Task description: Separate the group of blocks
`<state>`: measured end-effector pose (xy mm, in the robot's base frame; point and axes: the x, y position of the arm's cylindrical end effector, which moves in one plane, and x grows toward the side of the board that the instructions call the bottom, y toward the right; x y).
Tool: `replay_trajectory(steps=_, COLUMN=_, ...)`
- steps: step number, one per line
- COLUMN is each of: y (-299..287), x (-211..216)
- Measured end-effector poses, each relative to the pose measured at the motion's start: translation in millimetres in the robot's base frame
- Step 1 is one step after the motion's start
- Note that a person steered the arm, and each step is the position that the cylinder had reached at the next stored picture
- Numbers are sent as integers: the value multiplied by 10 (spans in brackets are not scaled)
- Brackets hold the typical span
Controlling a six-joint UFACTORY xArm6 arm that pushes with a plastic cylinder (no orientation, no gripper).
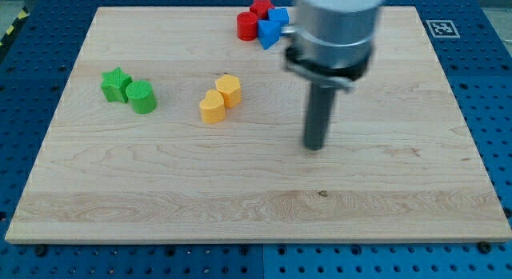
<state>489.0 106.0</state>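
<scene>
At the view's top, red star [261,6], red cylinder [247,25] and blue blocks [272,26] are clustering, long axis unclear | my tip [314,147] is moving, below-right, apart, holding nothing | wooden surface [240,191].

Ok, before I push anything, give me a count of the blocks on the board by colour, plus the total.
Green: 2, the green star block and green cylinder block, touching
Yellow: 2, the yellow heart block and yellow hexagon block, touching
Red: 2, the red star block and red cylinder block
Blue: 2, two blue blocks, shapes unclear
Total: 8
My tip touches none.
</scene>
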Motion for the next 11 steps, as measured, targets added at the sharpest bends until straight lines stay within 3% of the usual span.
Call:
replay_trajectory(steps=2, y=1240, x=-756)
replay_trajectory(steps=3, y=1380, x=-1200)
replay_trajectory(steps=5, y=1380, x=-1421)
replay_trajectory(steps=6, y=1304, x=-1863)
replay_trajectory(steps=8, y=156, x=-2518)
replay_trajectory(steps=11, y=-246, x=-2731)
